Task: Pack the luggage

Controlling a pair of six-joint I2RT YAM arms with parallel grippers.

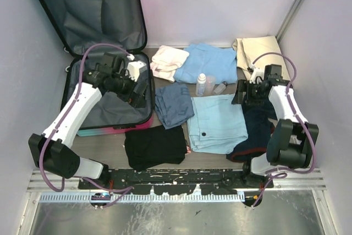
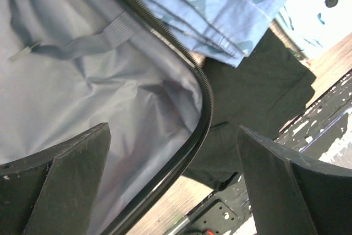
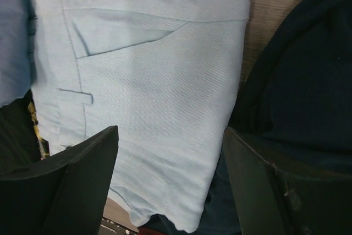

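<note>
Pale, plain walls (image 1: 220, 4) close in the work area on three sides. The table (image 1: 110, 147) has a wood-grain top, and a perforated metal rail (image 1: 176, 177) runs along its near edge.

The luggage (image 1: 104, 115) lies open at the far left. Its lid leans back against the wall and its lower half lies flat. The crumpled grey fabric lining is bare, and a pink and turquoise shell shows at the near rim.

The left arm (image 1: 71, 116) reaches forward from its base, bent at the elbow. The left gripper (image 1: 137, 94) hangs over the right side of the lower half, its fingers spread wide with nothing between them.

The right arm (image 1: 289, 119) folds back on itself. The right gripper (image 1: 242, 93) points down over the folded light blue trousers (image 1: 220, 122), beside the dark navy cloth heap (image 1: 258, 130). Its fingers are apart and hold nothing.

Soft folded clothes cover the middle of the table:
- a black garment (image 1: 155, 146) at the near side
- a denim-blue piece (image 1: 173, 104) just beside the luggage
- a blue shirt (image 1: 209, 61), a cream towel (image 1: 169, 60) and a beige cloth (image 1: 258, 50) along the back

A small clear bottle (image 1: 201, 85) stands between the shirt and the trousers.
</note>
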